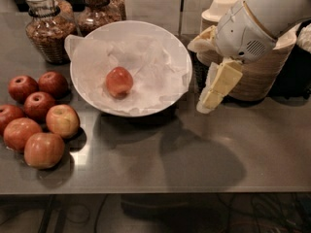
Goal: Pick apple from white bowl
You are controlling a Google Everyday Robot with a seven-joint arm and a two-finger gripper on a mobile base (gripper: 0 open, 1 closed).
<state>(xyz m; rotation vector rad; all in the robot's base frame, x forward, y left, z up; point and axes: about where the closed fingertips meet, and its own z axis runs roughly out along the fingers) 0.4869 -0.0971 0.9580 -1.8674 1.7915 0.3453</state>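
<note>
The apple (119,81), light orange-red, lies alone on the crumpled paper liner inside the white bowl (165,40), a little left of the bowl's middle. My gripper (197,76) hangs just outside the bowl's right rim, above the table and to the right of the apple. Its two pale fingers are spread apart, one up near the rim (200,39) and one pointing down towards the table (216,86). It holds nothing.
Several darker red apples (38,103) and one yellow-sided apple (62,121) lie on the steel table left of the bowl. Two glass jars (46,25) stand at the back left. A stack of beige disposable bowls (257,74) stands behind the gripper at the right.
</note>
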